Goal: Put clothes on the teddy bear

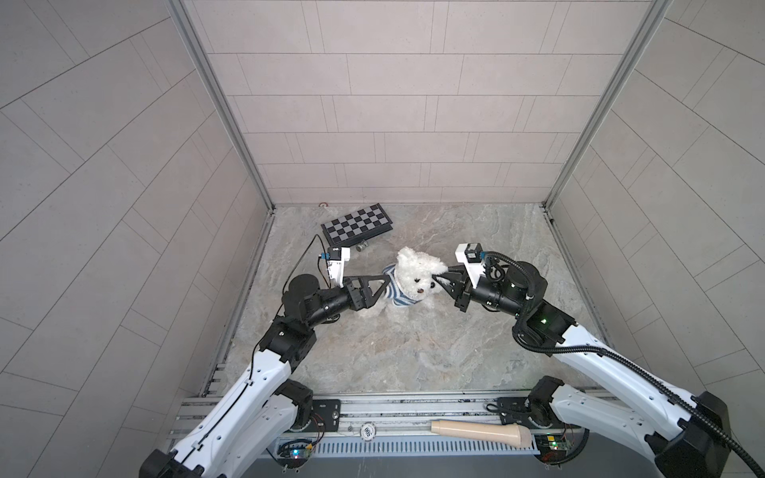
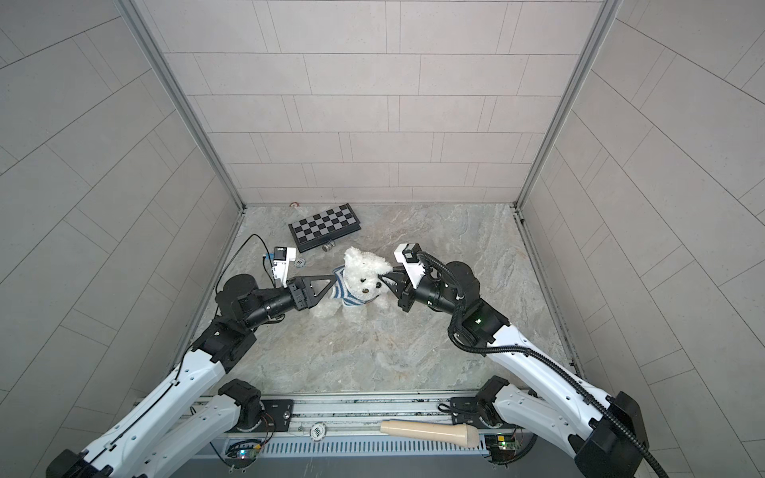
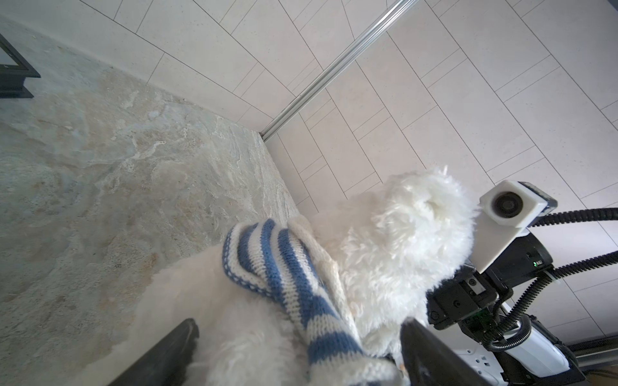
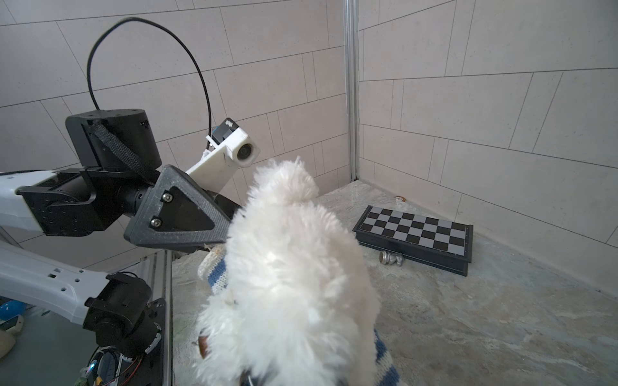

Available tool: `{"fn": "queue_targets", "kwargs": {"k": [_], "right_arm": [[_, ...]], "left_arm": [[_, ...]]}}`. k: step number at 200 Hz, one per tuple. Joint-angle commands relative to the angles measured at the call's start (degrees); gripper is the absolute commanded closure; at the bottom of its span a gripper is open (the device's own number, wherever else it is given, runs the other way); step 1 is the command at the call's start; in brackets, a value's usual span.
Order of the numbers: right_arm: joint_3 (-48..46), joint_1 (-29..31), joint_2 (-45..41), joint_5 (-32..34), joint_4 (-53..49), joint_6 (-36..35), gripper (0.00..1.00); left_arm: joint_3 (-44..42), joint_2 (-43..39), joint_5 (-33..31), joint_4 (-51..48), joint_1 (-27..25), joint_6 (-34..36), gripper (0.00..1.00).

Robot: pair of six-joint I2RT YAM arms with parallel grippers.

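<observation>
Nothing legible here tbh. The left wrist camera (image 4: 238, 146) has a tiny white mark on its black back, too small to read. The left arm's black motor housing (image 4: 113, 137) has faint blurred print. The round disc (image 1: 367, 431) on the front rail (image 1: 414, 407) shows only a striped emblem.

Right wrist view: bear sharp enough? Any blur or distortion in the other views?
Right wrist: teddy bear fills the near field, its lower fur soft; chessboard crisp. Left wrist: striped shirt knit sharp, fur nearly blown out. Both top views: wall tiles bow, light even.
</observation>
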Motion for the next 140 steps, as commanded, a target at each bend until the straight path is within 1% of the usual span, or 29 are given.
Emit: {"fn": "queue_targets", "kwargs": {"k": [1, 15, 32, 50, 90, 101, 111, 119, 124, 133, 140], "right_arm": [[-0.3, -0.3, -1.8, -0.1, 7.0, 1.2, 1.0], [-0.5, -0.3, -1.6, 0.5, 7.4, 1.4, 1.0], [-1.2, -0.3, -1.6, 0.8, 8.7, 1.8, 1.0], [-1.4, -0.3, -1.6, 0.4, 8.8, 1.7, 1.0], [-2.3, -0.3, -1.7, -1.0, 8.4, 0.3, 1.0], [-3.0, -0.3, -1.9, -1.4, 8.6, -0.7, 1.0], [-4.1, -0.3, -2.3, -1.4, 9.3, -1.4, 1.0], [-5.1, -0.3, -2.8, -1.3, 9.7, -2.1, 0.96], [-5.5, -0.3, -2.9, -1.3, 9.6, -2.6, 0.91], [-5.5, -0.2, -3.2, -1.5, 9.1, -3.4, 0.75], [-5.6, -0.2, -3.3, -2.0, 8.5, -3.9, 0.64]], "left_arm": [[-0.9, 0.1, 0.0, 2.8, -1.2, -0.5, 0.06], [-1.1, 0.5, -0.6, 2.7, -2.3, -0.5, 0.09], [-1.4, 0.5, -1.3, 3.2, -3.1, -0.8, 0.15], [-1.3, 0.6, -1.8, 3.3, -3.4, -1.0, 0.24], [-0.5, 1.7, -2.5, 3.5, -3.5, -0.7, 0.68], [-0.2, 2.0, -2.8, 3.6, -3.4, -0.3, 0.78], [0.1, 2.3, -2.9, 3.9, -3.4, 0.1, 0.84], [0.5, 2.4, -3.2, 3.8, -3.4, 0.8, 0.88], [0.9, 2.6, -3.5, 3.2, -3.4, 1.5, 0.9], [1.9, 2.9, -4.3, 1.4, -3.4, 3.5, 0.94], [2.7, 3.3, -4.9, 0.2, -3.4, 5.0, 0.97]]}}
